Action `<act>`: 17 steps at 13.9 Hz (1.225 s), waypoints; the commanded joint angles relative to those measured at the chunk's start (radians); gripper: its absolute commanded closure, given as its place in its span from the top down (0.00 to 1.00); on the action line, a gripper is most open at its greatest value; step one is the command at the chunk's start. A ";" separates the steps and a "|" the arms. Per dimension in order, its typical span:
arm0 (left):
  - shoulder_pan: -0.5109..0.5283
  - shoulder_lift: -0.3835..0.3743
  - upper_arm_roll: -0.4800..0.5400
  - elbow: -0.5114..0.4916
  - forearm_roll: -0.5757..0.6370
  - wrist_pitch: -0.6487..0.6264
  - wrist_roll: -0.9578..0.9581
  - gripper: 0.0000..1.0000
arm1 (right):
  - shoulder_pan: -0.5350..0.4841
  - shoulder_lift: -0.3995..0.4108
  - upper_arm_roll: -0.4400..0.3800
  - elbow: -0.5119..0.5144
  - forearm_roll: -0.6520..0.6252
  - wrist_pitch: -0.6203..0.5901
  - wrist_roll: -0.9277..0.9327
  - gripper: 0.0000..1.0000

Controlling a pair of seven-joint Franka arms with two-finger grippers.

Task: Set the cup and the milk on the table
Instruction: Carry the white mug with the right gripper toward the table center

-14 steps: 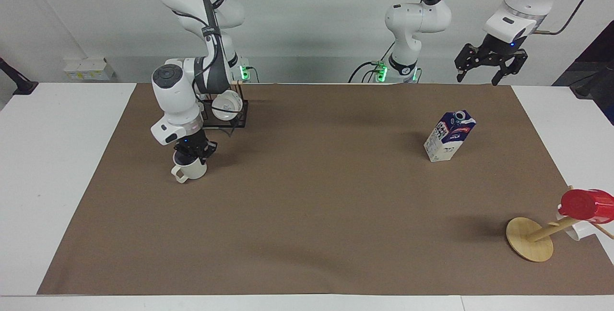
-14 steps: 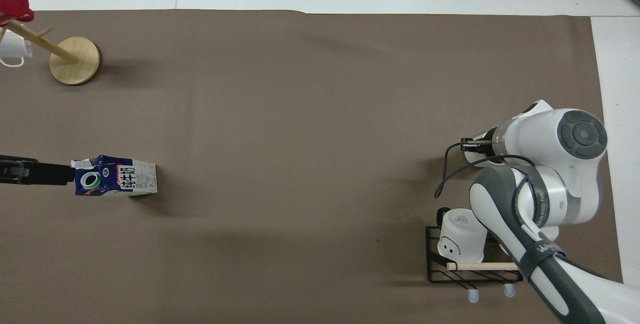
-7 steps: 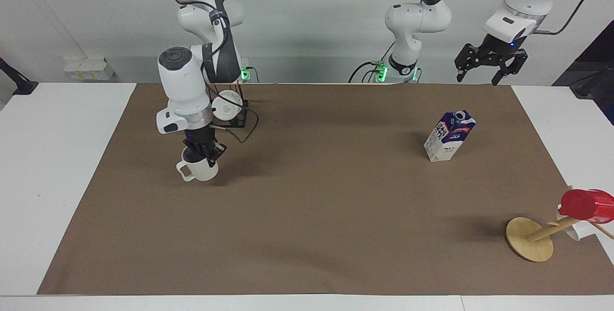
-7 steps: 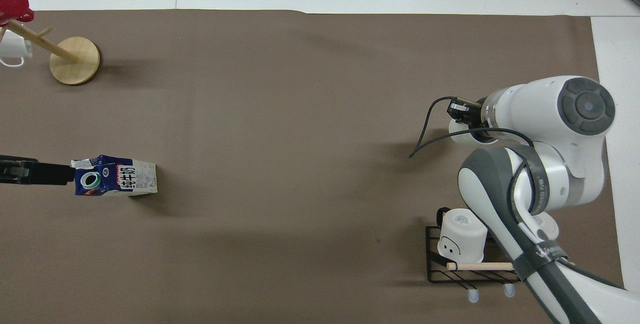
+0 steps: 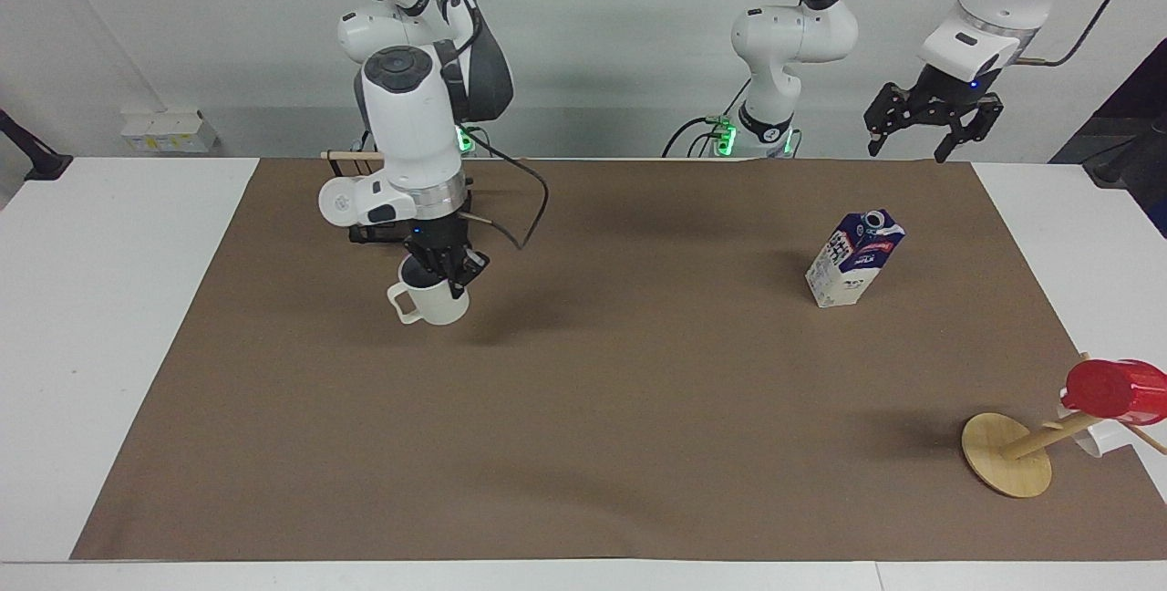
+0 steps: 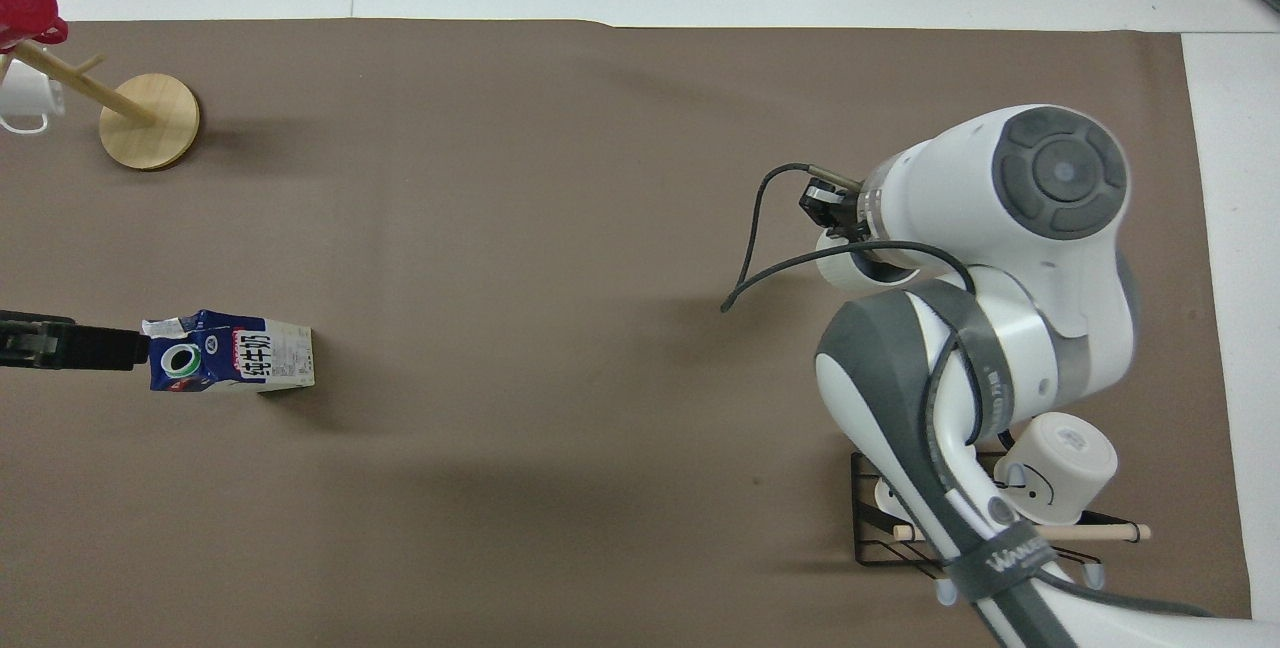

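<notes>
Broadly, the table [image 5: 91, 345] with its brown sheet [image 5: 583, 445] carries the milk carton [image 5: 853, 260] upright toward the left arm's end. That carton looks light and slightly crushable, best pinched across its flat sides. The left gripper [image 5: 930, 130] waits spread wide, raised well clear of it. The right gripper [image 5: 444, 264] pinches the cup [image 5: 431, 301] by its rim, aloft over the sheet; rigid, chippable, likely slippery.

White arms [image 5: 410, 130], grey joints, black cables

cup [image 5: 436, 303]: matte ceramic | table [image 5: 638, 445]: paper-like sheet | stand [image 5: 1006, 454]: wood
</notes>
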 commanded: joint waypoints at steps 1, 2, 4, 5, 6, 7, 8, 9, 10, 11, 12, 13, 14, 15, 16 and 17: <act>-0.015 0.003 0.015 0.016 0.019 -0.021 0.001 1.00 | 0.069 0.052 -0.005 0.038 -0.008 -0.018 0.099 0.00; -0.015 0.001 0.014 0.016 0.019 -0.021 0.001 1.00 | 0.090 0.069 -0.004 0.058 -0.023 -0.017 0.139 0.00; -0.017 0.001 0.014 0.016 0.019 -0.020 0.003 1.00 | 0.142 0.098 -0.004 0.075 -0.031 -0.015 0.220 0.00; -0.017 0.003 0.015 0.016 0.019 -0.020 0.003 1.00 | 0.168 0.110 -0.004 0.075 -0.034 -0.007 0.258 0.00; -0.015 0.003 0.015 0.016 0.019 -0.018 0.004 1.00 | 0.185 0.121 -0.002 0.075 -0.049 -0.001 0.289 0.00; -0.015 0.003 0.015 0.016 0.019 -0.018 0.004 1.00 | 0.202 0.132 -0.002 0.075 -0.065 0.003 0.317 0.00; -0.015 0.003 0.015 0.016 0.019 -0.020 0.004 1.00 | 0.222 0.148 -0.002 0.075 -0.077 0.011 0.347 0.00; -0.015 0.001 0.015 0.016 0.019 -0.020 0.004 1.00 | 0.242 0.170 -0.004 0.076 -0.092 0.035 0.381 0.00; -0.015 0.003 0.014 0.016 0.019 -0.018 0.004 1.00 | 0.262 0.188 -0.004 0.076 -0.114 0.066 0.419 0.00; -0.017 0.003 0.014 0.016 0.019 -0.018 0.004 1.00 | 0.267 0.205 -0.002 0.076 -0.123 0.084 0.444 0.00; -0.017 0.003 0.014 0.016 0.021 -0.015 0.004 1.00 | 0.274 0.222 -0.002 0.076 -0.125 0.097 0.467 0.00; -0.017 0.003 0.014 0.016 0.019 -0.010 0.004 1.00 | 0.291 0.231 -0.002 0.076 -0.125 0.112 0.484 0.00; -0.015 0.003 0.014 0.016 0.019 -0.010 0.006 1.00 | 0.293 0.237 -0.002 0.075 -0.125 0.129 0.487 0.00; -0.015 0.003 0.015 0.016 0.019 -0.015 0.006 1.00 | 0.293 0.239 -0.002 0.072 -0.125 0.137 0.489 0.00; -0.015 0.003 0.015 0.016 0.019 -0.018 0.007 1.00 | 0.293 0.239 -0.002 0.070 -0.123 0.137 0.489 0.00; -0.015 0.001 0.015 0.016 0.021 -0.020 0.007 1.00 | 0.293 0.239 -0.002 0.067 -0.123 0.140 0.490 0.00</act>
